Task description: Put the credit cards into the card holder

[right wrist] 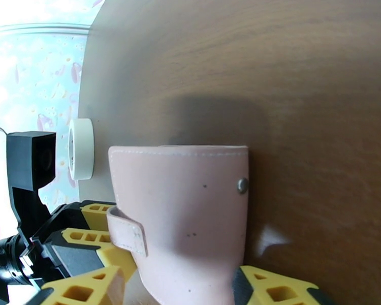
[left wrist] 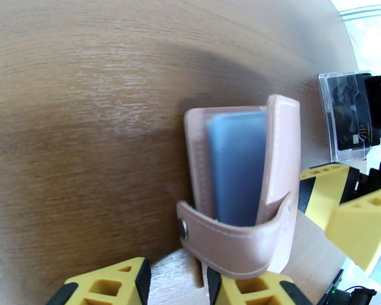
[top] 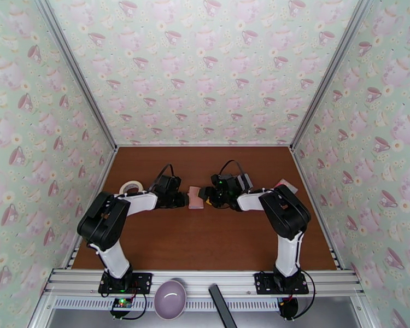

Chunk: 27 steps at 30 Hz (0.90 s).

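The pink card holder (top: 195, 197) stands mid-table between both grippers. In the left wrist view the card holder (left wrist: 241, 199) is spread open, showing a bluish pocket, with its snap strap across the bottom. My left gripper (top: 182, 199) is open at its lower edge, with one yellow fingertip (left wrist: 251, 290) at the holder's base. My right gripper (top: 208, 195) has the holder's closed pink back (right wrist: 180, 209) between its pads, only one of which meets it. A black credit card (left wrist: 350, 118) with a clear edge stands upright beyond the holder, beside the right arm's fingers (left wrist: 332, 191). I cannot tell what supports it.
A white tape roll (top: 131, 187) lies behind the left arm near the left wall. A pinkish flat item (top: 286, 186) sits by the right wall. A lilac bowl (top: 170, 298) and a black bar (top: 221, 307) rest on the near rail.
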### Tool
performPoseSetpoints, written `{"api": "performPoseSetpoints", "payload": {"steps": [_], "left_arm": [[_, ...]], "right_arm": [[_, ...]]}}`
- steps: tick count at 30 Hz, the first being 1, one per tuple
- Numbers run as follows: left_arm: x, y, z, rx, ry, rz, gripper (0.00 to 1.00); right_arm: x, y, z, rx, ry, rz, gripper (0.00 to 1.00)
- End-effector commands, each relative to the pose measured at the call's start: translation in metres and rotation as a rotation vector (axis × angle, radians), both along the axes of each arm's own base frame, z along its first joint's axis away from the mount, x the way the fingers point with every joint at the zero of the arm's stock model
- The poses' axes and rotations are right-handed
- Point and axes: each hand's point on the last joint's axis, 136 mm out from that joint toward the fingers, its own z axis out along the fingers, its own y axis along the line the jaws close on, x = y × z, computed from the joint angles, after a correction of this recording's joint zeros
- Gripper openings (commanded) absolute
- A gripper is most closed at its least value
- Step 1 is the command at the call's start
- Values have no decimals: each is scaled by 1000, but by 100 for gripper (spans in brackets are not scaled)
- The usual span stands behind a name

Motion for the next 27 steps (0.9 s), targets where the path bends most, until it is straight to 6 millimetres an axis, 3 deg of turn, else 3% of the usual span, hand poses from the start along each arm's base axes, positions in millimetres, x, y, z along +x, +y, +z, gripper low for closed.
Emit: {"api": "performPoseSetpoints", "payload": {"steps": [1, 3, 6, 10, 19, 27], "left_arm": [[-9, 3, -31, 63, 69, -20, 37], [-9, 3, -35, 70, 79, -23, 37], [-11, 4, -37, 80, 89, -25, 36], [-10, 2, -27, 48, 59, -18, 35], [-2, -7, 36, -87, -91, -10, 41], [8, -18, 37, -125, -99, -22, 42]], "right_arm": [[-10, 5, -27, -44, 33, 44, 56], [-12, 7, -27, -72, 20, 59, 56], [-14, -3, -32, -246, 1, 70, 61], [-13, -16, -37, -401, 1, 61, 62], [-15, -15, -45, -412, 21, 73, 53], [-17, -6, -43, -424, 10, 101, 47]]}}
